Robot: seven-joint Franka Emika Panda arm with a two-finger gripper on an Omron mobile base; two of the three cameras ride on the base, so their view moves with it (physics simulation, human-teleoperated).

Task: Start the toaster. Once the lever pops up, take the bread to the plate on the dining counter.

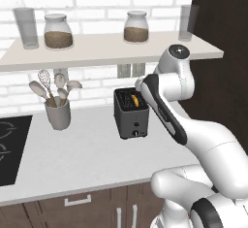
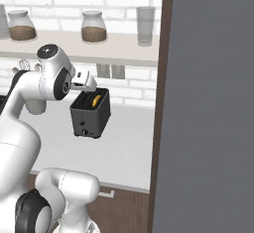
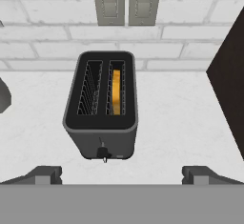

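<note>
Jaws wide open, nothing held; gripper (image 3: 122, 174) hangs above the counter (image 1: 87, 159), just in front of the toaster (image 3: 102, 105). Toaster sits upright on the counter near the wall; bread (image 3: 116, 91) stands in its right slot, left slot bare. Left of it, a crock (image 1: 57, 113) holds whisk and spoons. On the shelf (image 1: 97, 50) above: two jars (image 1: 58, 31) part-filled with brown stuff.

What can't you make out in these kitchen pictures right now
- Bread: in the hand view just its orange edge shows; the toaster slot hides its face.
- Gripper: hand view's bottom edge cuts off all but the fingertips.
- Toaster's right side: left base view, behind the arm.
</note>
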